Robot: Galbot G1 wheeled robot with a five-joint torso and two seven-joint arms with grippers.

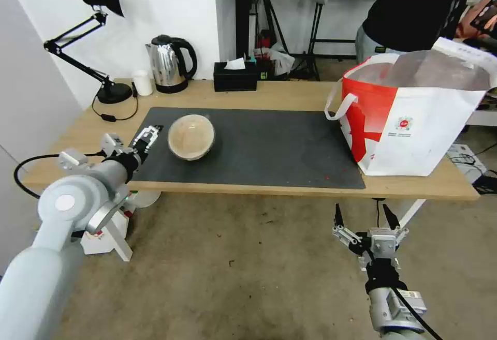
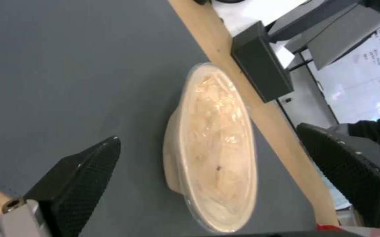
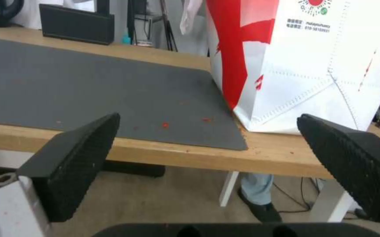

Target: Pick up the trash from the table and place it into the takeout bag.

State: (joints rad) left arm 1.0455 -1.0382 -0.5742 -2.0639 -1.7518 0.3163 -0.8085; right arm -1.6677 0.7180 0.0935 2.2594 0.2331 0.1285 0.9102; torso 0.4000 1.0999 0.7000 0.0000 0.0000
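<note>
We're seeing a light-wood table [image 1: 290, 95] under a matt dark grey mat [image 1: 269, 143]. The tan bowl [image 1: 191, 136] looks papery, with a glossy clear film over its top (shiny in the left wrist view). The takeout bag [image 1: 414, 122] is smooth, stitched, silvery-lined. The kettle [image 1: 168, 64] is polished metal.

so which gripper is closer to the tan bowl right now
Left. The left gripper is open just beside the tan bowl on the mat; the right gripper hangs open below the table edge, near the takeout bag.
</note>
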